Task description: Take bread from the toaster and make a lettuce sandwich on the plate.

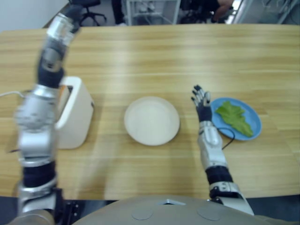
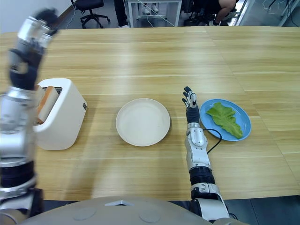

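Now we log our right hand (image 2: 191, 104) spread empty between the round cream plate (image 2: 143, 122) and the blue lettuce dish (image 2: 245, 123). Left hand (image 2: 35, 23) held high by the white toaster (image 2: 63, 122); grip unreadable.

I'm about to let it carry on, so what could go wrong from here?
The left hand hangs raised above the white box-shaped toaster; coming down it may knock the toaster or crush the tan bread in its slots. The right hand lies open beside the blue round plate; reaching for the green lettuce leaf might shove that plate.
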